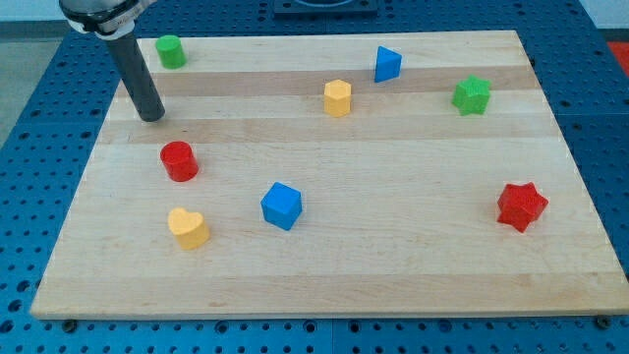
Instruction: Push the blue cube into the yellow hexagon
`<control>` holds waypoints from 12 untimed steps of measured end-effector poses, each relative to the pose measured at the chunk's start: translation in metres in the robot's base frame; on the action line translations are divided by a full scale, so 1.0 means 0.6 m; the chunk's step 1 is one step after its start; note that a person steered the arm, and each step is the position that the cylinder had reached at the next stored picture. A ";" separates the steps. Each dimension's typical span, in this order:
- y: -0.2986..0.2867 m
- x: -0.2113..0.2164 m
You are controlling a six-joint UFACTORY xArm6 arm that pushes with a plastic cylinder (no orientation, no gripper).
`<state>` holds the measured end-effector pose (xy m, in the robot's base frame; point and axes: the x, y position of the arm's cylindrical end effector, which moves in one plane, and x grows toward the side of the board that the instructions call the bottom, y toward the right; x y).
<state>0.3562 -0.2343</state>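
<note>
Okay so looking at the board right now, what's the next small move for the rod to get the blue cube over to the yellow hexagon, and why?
Probably bring my tip down to the view's bottom-left side of the blue cube. It sits far off, above the red cylinder, and the yellow hexagon lies up-right of the cube.

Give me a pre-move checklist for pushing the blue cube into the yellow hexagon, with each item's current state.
1. Blue cube located, lower middle of the board: ok.
2. Yellow hexagon located, up and to the view's right of the cube: ok.
3. Path between them free of blocks: ok.
4. My tip behind the cube for that push: not ok; it sits far to the view's upper left.
5. Red cylinder just below my tip, on a direct route to the cube: not ok.
</note>
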 end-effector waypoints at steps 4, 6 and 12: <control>0.339 0.058; 0.341 0.105; 0.400 0.307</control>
<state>0.5405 0.0054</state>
